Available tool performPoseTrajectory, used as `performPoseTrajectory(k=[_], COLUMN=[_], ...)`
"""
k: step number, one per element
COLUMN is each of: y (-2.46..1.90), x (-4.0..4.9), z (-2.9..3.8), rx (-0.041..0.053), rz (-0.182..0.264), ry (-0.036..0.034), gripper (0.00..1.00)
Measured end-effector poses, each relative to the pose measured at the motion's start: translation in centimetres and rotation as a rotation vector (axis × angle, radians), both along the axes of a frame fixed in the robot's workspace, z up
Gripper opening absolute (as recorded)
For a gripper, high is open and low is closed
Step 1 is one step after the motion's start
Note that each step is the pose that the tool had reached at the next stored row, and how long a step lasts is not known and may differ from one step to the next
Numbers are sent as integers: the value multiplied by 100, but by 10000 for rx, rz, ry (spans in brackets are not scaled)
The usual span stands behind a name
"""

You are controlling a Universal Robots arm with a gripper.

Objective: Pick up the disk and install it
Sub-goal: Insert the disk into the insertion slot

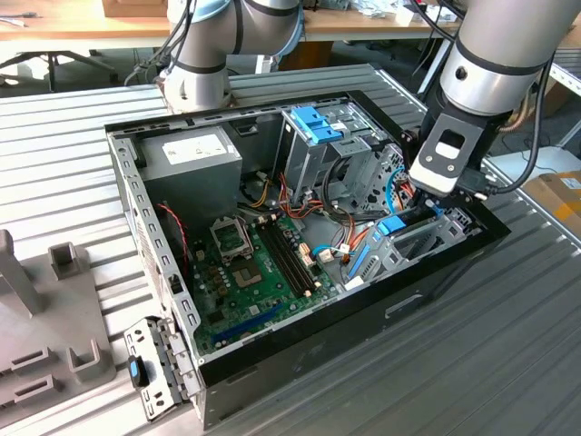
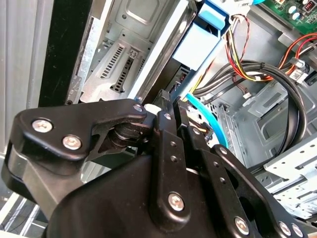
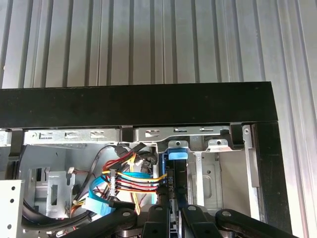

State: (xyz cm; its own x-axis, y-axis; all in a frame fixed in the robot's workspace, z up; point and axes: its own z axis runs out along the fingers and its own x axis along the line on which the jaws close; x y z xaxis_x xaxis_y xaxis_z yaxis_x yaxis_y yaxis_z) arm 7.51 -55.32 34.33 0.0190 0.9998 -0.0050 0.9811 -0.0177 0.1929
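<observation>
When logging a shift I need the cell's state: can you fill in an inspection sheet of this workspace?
Surface: ribbed metal table carrying an open computer case.
Job's things: disk on edge in its light-blue bracket, inside the case near the black wall.
Clutter: grey fixture blocks and a metal bracket at the exterior view's left.
Grippers: gripper down in the case, apparently shut on the disk.
Cables: coloured wires beside the disk; black cables close by.
Surroundings: wooden benches behind, cardboard box at the exterior view's right.
</observation>
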Motion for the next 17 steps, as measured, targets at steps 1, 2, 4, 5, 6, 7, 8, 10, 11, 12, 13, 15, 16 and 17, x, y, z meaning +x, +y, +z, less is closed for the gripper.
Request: performPoseTrajectory(k=[1,2,4,5,6,7,8,10,11,12,13,15,16,17], y=[0,1,1,1,1,2,2,1,1,1,1,3,5,8], x=[-1,-3,-3,-3,-3,-3,-3,-3,-3,-3,-3,-9,-11,-12], z=[0,2,1,1,1,0,1,1,1,1,1,0,1,0], rx=[-6,-19,-18,-19,-18,-17,-18,-18,-18,-18,-18,-17,-18,-18], rz=[0,0,0,5,11,24,30,32,32,33,33,32,34,34], ry=[-2,-5,-6,-10,-14,-22,-24,-25,-25,-25,-25,-25,-25,-25], gripper=[16,16,16,16,16,16,16,16,16,16,16,16,16,16])
